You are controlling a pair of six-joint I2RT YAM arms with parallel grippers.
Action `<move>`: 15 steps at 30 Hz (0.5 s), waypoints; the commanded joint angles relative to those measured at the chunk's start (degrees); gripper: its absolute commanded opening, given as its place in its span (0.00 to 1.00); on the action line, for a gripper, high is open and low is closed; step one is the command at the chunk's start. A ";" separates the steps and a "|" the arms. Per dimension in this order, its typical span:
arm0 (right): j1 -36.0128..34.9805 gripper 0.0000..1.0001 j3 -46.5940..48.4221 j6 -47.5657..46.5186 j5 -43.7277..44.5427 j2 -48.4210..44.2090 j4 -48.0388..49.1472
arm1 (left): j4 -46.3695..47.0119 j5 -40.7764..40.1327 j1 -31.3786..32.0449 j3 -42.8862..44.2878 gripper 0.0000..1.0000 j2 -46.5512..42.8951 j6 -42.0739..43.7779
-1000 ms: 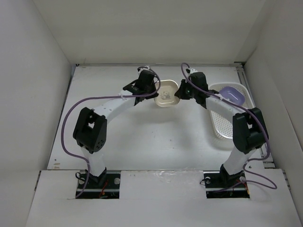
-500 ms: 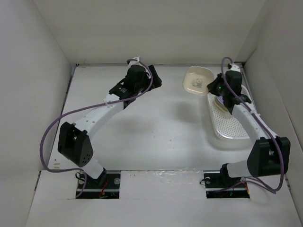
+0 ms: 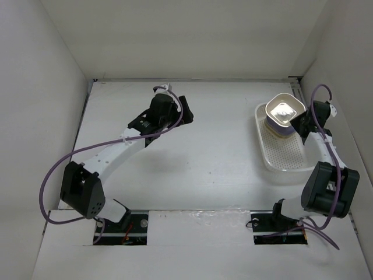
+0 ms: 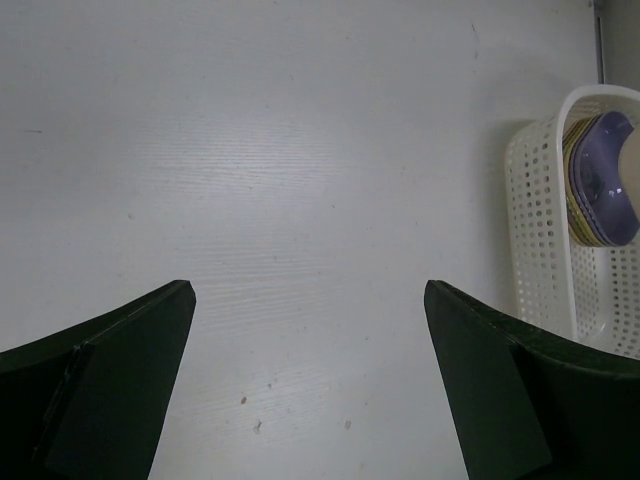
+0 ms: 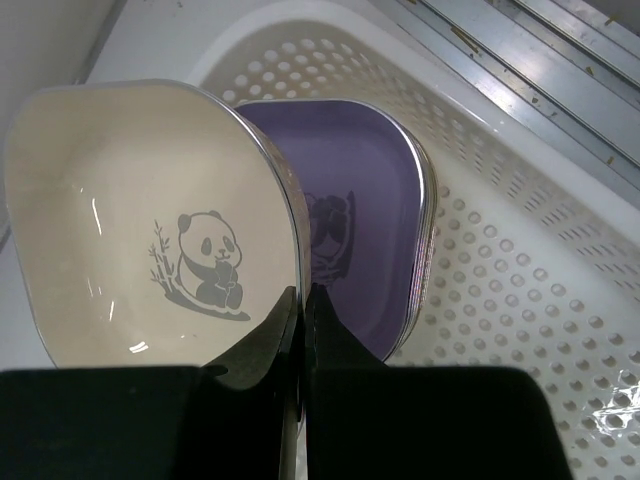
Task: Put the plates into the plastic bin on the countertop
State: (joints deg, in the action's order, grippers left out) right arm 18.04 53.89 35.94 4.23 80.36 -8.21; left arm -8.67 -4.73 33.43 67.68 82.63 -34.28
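- One cream plate (image 5: 150, 230), panda print at centre: held over the far end of the plastic bin (image 5: 520, 300), partly above the purple plate (image 5: 365, 215) that tops the pile (image 4: 578, 175) stored there.
- Right gripper (image 5: 300, 305): closed tight on the cream plate's near rim, rim pinched between both fingers; dish reaching away from the jaws, offset to one side of the purple plate in the wrist view.
- Step in hand, as judged: lowering and release onto the pile. Best done by centring over the purple plate, levelling, descending until nearly touching, then opening; early release likely to tip the dish against the bin wall.
- Left gripper (image 4: 308, 292): spread wide, holding nothing, over bare countertop (image 4: 300, 150), well left of the bin.
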 commanded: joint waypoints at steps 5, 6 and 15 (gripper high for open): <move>1.21 0.34 0.69 1.15 0.17 0.15 3.11 | 1.55 1.39 0.23 -1.76 1.00 -3.97 2.20; 1.21 0.45 0.69 1.15 0.17 0.15 3.11 | 1.55 1.91 0.23 -1.76 1.00 -3.97 2.20; -2.12 0.76 1.75 0.00 1.04 -4.06 0.39 | 1.55 2.53 0.23 -1.76 1.00 -4.50 2.20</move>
State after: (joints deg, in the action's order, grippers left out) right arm 18.44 53.89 36.84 5.13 79.96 -8.56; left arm -8.45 -3.14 33.43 66.08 80.95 -33.04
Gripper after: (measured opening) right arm 0.757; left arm 0.993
